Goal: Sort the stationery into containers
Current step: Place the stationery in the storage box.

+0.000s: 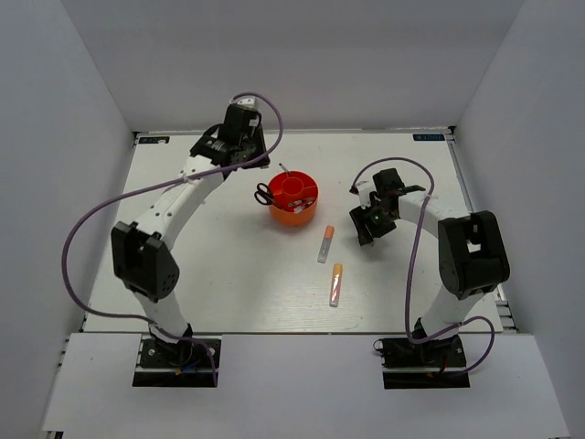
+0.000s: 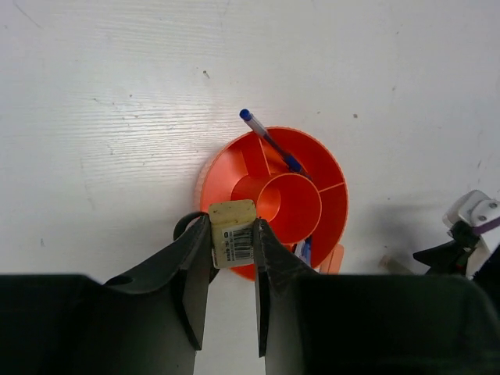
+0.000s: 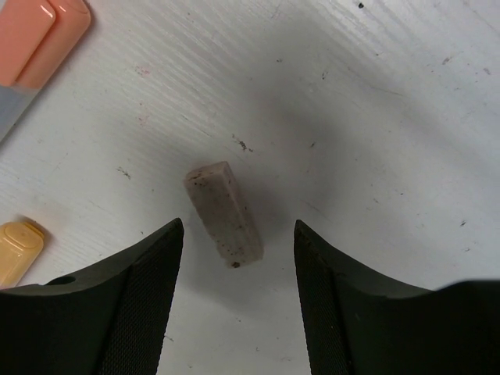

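My left gripper (image 2: pixel 233 228) is shut on a small white eraser (image 2: pixel 231 212) with a barcode label and holds it above the near rim of the round orange-red organiser (image 2: pixel 332 207). A blue pen (image 2: pixel 269 141) leans in one compartment. The black scissors handle (image 2: pixel 184 225) shows at the organiser's left edge. My right gripper (image 3: pixel 239 226) is open, low over the table, with the tan block (image 3: pixel 223 207) lying loose between its fingers. In the top view the organiser (image 1: pixel 294 212) sits mid-table, with the left gripper (image 1: pixel 254 157) behind it and the right gripper (image 1: pixel 366 227) to its right.
Two orange-and-white marker sticks (image 1: pixel 325 243) (image 1: pixel 335 284) lie on the table in front of the organiser, left of the right gripper. Their orange ends show in the right wrist view (image 3: pixel 39 31) (image 3: pixel 17 250). White walls enclose the table on three sides.
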